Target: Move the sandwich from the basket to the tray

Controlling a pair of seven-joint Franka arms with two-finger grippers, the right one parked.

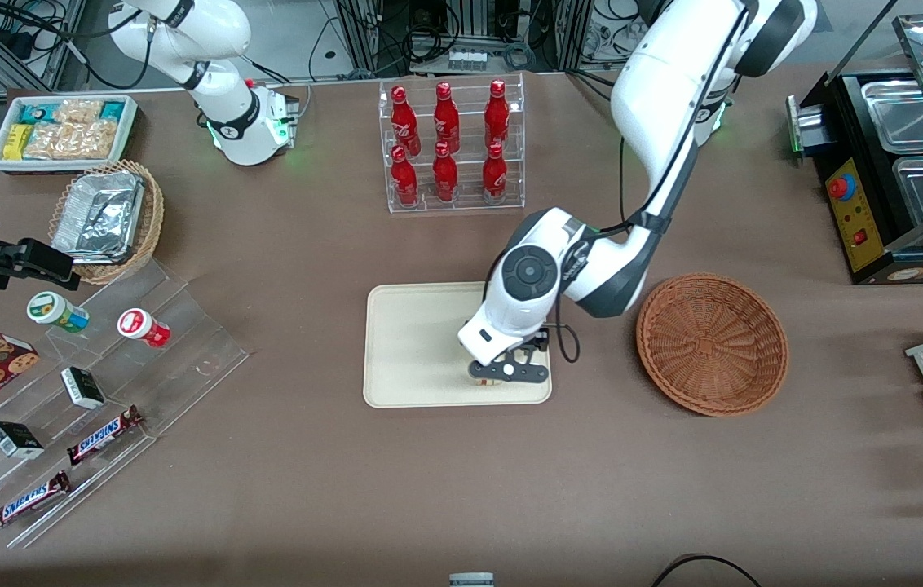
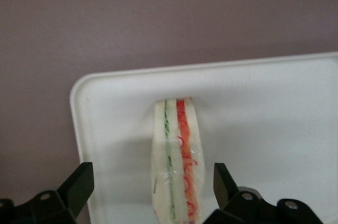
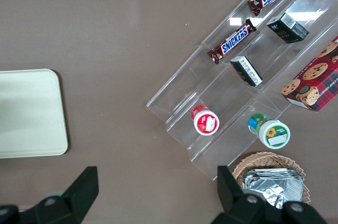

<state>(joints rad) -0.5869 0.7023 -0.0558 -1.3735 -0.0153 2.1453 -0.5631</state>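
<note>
The sandwich (image 2: pixel 177 155) stands on edge on the cream tray (image 2: pixel 264 108), its green and red filling lines facing the wrist camera. My gripper (image 2: pixel 153 174) is open above it, with the black fingers well clear of the bread. In the front view the gripper (image 1: pixel 506 373) is well above the tray (image 1: pixel 421 342), at the corner nearest the front camera and closest to the basket, and it hides most of the sandwich. The reddish-brown wicker basket (image 1: pixel 712 342) sits beside the tray with nothing in it.
A clear rack of red bottles (image 1: pixel 452 147) stands farther from the front camera than the tray. Toward the parked arm's end are a stepped acrylic stand with snacks (image 1: pixel 103 367), a tan basket of foil trays (image 1: pixel 107 216) and a white snack bin (image 1: pixel 62 130). A black appliance (image 1: pixel 894 163) stands at the working arm's end.
</note>
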